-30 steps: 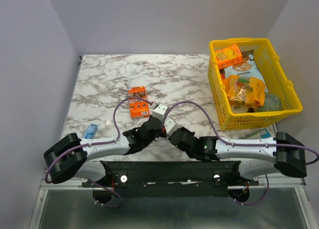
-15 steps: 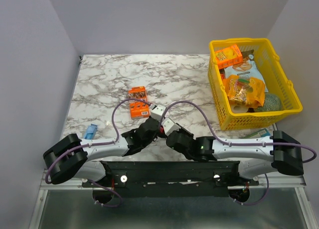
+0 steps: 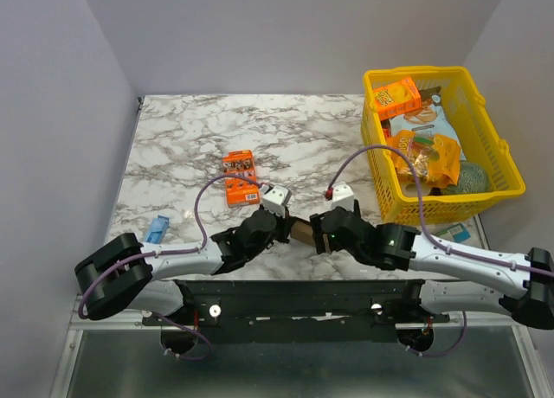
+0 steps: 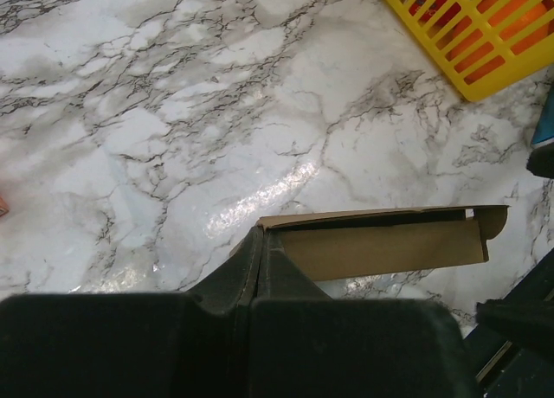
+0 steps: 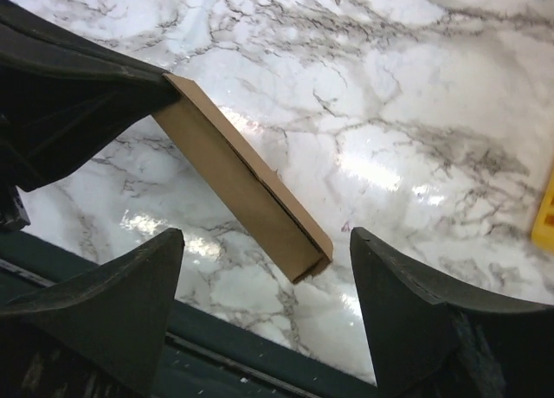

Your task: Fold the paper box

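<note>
Lower centre of the overhead view: my left gripper (image 3: 284, 227) has its fingers pressed together on one end of the paper box (image 3: 303, 232), a plain brown cardboard piece folded flat and long. It hangs just above the marble table (image 3: 190, 130) near the front edge. In the left wrist view the box (image 4: 389, 247) runs from the clamped fingertips (image 4: 262, 242) toward the right of the frame, its top flap slightly parted.

My right gripper (image 3: 318, 234) faces it from the right, jaws spread wide. In the right wrist view the two dark fingers (image 5: 130, 303) sit at the lower left and lower right of the frame, and the free end of the box (image 5: 251, 190) slants down between them without touching either.

Elsewhere on the table, an orange printed snack box (image 3: 241, 178) lies just above centre, a small blue packet (image 3: 157, 228) sits at the left edge, and a yellow basket (image 3: 381, 190) of snacks fills the upper right.
</note>
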You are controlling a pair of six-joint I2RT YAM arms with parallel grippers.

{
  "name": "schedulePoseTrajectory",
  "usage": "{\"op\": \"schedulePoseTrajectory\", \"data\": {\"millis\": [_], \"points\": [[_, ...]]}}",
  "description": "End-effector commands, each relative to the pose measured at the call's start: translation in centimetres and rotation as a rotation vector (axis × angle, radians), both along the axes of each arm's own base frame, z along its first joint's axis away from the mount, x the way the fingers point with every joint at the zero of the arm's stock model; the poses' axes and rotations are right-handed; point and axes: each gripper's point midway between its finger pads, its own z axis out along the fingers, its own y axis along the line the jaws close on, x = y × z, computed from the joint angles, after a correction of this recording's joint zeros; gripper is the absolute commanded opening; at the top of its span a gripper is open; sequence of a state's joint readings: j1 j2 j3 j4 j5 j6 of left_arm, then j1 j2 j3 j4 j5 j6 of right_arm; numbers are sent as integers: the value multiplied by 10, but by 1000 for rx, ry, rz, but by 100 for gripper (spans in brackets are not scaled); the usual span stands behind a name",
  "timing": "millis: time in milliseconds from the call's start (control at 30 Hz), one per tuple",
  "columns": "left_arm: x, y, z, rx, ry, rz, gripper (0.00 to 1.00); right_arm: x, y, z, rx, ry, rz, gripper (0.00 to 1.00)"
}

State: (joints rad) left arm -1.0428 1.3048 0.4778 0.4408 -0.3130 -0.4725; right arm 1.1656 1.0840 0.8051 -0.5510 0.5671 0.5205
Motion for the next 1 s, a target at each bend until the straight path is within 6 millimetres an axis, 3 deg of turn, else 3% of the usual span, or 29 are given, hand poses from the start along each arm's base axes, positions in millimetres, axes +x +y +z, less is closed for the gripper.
{"op": "schedulePoseTrajectory", "data": {"millis": [0, 100, 233, 333, 400, 533, 567, 700, 967], "points": [[-25, 55, -71, 265, 161, 75, 0, -14, -9, 12, 222, 142, -185, 86], [-23, 62, -68, 268, 141, 98, 0, -9, -5, 28, 364, 150, -247, 97], [-23, 64, -64, 264, 120, 93, 0, 1, 8, 27, 637, 303, -330, 91], [-23, 62, -62, 259, 117, 80, 0, 13, 15, 30, 753, 303, -337, 88], [-24, 60, -62, 262, 116, 70, 0, 16, 15, 24, 745, 295, -348, 84], [-23, 57, -59, 275, 109, 59, 0, 23, 10, 17, 676, 243, -328, 52], [-22, 56, -58, 283, 109, 59, 0, 23, 9, 15, 658, 234, -321, 48], [-21, 54, -59, 307, 119, 57, 0, 21, -2, 10, 579, 207, -305, 45], [-20, 45, -59, 321, 124, 44, 0, 6, -45, -1, 394, 216, -379, 43]]}}
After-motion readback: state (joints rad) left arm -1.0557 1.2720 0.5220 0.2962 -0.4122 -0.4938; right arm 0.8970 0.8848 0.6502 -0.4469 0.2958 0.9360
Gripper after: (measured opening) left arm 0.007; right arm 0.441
